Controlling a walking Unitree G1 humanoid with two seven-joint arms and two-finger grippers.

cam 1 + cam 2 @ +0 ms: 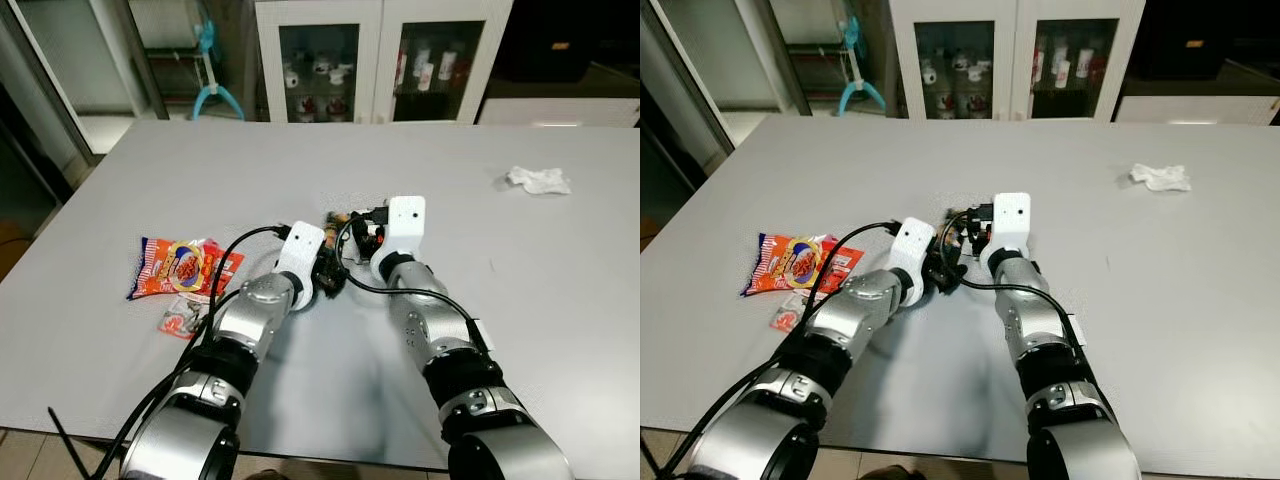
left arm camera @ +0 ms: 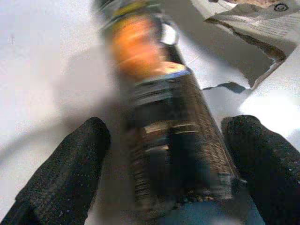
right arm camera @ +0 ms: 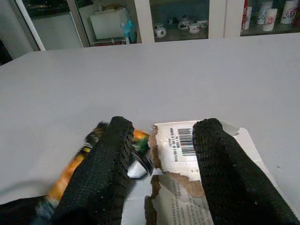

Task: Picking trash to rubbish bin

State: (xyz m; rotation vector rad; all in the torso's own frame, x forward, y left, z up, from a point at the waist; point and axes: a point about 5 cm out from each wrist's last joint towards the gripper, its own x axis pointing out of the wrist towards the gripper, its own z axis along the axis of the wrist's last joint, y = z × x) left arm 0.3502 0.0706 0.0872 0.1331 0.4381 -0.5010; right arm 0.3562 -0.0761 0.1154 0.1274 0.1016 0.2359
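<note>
Pickup step, judged: left gripper (image 2: 164, 154) jaws spread around a dark orange-banded wrapper (image 2: 164, 108) lying mid-counter (image 1: 480, 300), not yet clamped; next it needs closing and a lift. Right gripper (image 3: 161, 154) jaws gape over torn barcoded cardboard (image 3: 180, 150) just beside. No bin visible.
</note>
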